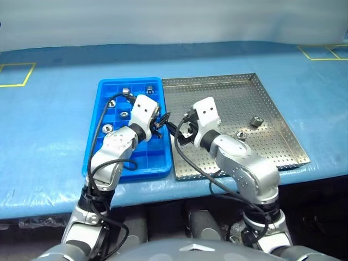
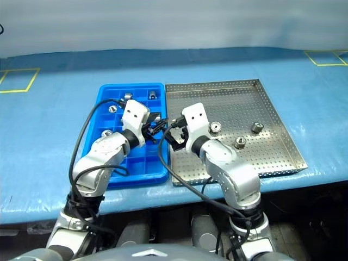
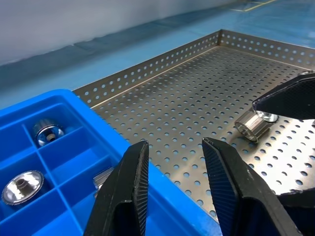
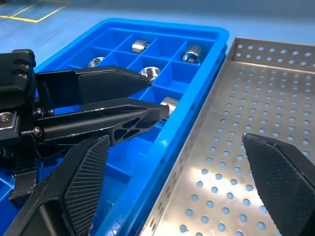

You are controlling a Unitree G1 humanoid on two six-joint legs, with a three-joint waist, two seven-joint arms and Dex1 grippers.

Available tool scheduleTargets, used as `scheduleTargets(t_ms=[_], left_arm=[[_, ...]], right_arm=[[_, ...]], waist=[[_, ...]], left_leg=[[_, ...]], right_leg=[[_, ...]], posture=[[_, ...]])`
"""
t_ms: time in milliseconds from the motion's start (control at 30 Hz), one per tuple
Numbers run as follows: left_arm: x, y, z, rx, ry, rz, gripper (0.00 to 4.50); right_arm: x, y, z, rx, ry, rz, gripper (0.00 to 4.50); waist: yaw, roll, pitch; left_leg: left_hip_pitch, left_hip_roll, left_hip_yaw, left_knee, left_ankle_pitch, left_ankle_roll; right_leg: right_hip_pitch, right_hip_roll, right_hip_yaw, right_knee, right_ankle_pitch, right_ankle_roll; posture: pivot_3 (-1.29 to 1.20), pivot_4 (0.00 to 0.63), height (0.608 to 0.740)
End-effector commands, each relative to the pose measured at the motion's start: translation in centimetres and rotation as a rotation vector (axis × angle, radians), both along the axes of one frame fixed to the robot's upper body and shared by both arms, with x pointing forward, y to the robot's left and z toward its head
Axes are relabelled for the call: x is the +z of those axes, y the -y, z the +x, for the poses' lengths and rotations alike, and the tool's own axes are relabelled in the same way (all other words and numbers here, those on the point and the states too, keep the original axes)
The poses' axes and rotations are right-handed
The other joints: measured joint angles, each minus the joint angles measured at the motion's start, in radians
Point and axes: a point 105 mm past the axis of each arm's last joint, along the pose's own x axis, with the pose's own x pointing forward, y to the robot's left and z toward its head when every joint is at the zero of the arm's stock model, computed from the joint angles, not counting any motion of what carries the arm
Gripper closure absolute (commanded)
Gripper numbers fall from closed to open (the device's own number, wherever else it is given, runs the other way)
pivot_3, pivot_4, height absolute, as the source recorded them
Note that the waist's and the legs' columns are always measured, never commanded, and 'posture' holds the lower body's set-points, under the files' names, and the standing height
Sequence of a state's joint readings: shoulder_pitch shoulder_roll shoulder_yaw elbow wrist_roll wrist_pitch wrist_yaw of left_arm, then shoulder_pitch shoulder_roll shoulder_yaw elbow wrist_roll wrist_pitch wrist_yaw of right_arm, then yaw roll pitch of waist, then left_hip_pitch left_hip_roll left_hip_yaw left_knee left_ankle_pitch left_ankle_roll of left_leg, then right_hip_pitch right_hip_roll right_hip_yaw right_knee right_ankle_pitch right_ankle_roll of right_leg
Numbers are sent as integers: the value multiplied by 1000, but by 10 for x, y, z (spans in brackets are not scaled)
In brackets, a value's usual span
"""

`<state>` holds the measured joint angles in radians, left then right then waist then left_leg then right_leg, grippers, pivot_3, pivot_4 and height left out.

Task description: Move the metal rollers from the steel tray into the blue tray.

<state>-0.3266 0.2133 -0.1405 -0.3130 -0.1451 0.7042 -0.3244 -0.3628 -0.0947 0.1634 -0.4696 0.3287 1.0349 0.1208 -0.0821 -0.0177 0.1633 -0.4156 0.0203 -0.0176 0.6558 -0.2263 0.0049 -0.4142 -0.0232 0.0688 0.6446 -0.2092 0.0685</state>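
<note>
step: drop-off just done, I reckon | left gripper (image 1: 159,122) fingers narrowly apart, empty, over bright blue gridded plastic tray (image 1: 103,87) right edge | right gripper (image 2: 173,137) fingers wide, empty | next: grab a shiny metal roller (image 2: 216,128) from perforated steel tray (image 2: 272,109)

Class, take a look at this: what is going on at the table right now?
A two-armed robot is sorting metal rollers out of the steel tray into the blue tray. Several rollers already sit in the blue compartments; three are left on the steel tray. The left gripper hangs over the blue tray's edge nearest the steel tray, fingers apart and empty, with a roller in the compartment just under it. The right gripper is wide open, empty, beside it.
</note>
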Motion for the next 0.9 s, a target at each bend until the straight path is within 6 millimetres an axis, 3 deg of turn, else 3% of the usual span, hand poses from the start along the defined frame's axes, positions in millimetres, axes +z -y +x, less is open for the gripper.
scheduleTargets(t_ms=[33, 233, 433, 600, 700, 733, 800, 900], left_arm=[[19, 4, -17, -46, 89, -67, 2585], [28, -17, -17, 70, 157, -97, 2585], [29, -25, -24, 84, 154, -151, 2585], [35, -29, -32, 9, 142, -193, 2585], [33, -53, -20, 105, 154, -137, 2585], [36, -69, -13, 180, 174, -122, 2585], [39, -90, -6, 267, 189, -125, 2585], [43, -105, -2, 297, 204, -122, 2585]], right_arm=[[-13, 101, 51, -549, -6, -158, 0], [-7, 123, 70, -701, 85, -360, 0], [-15, 138, 64, -779, 40, -368, 0], [-26, 122, 52, -604, -40, -163, 0], [-11, 97, 33, -389, 21, -48, 0], [-4, 93, 22, -324, 58, -50, 0], [5, 91, 5, -250, 106, -71, 0], [13, 101, -10, -216, 136, -82, 0]], waist=[[-1, 0, 0], [7, 0, 0], [17, 0, 0], [15, 0, 0], [20, 0, 0], [23, -1, 0], [44, -1, 0], [22, 0, 0]], left_leg=[[0, 0, 0, 0, 0, 0], [0, 0, 0, 0, 0, 0], [-1, -1, -1, 0, 0, 0], [-1, -1, -1, 0, 0, 0], [-1, -1, -2, 0, 0, 0], [-2, -1, -2, 0, 0, 0], [-3, -3, -3, 2, 0, 1], [-1, -2, 2, 1, -1, 2]], right_leg=[[0, 0, 0, 0, 0, 0], [0, 0, 0, 0, 0, 0], [0, -1, 0, -1, 0, 0], [0, -1, -1, 0, 0, -1], [0, -1, -1, 0, 0, -1], [0, -1, -1, -1, 0, 0], [1, -3, -2, -2, -1, 0], [0, -4, 0, -2, -3, -1]], posture=[[-76, 150, 740], [-40, 150, 740], [-32, 150, 740], [-35, 150, 740], [-45, 150, 740], [-45, 150, 740], [-51, 150, 740], [-79, 150, 740]])
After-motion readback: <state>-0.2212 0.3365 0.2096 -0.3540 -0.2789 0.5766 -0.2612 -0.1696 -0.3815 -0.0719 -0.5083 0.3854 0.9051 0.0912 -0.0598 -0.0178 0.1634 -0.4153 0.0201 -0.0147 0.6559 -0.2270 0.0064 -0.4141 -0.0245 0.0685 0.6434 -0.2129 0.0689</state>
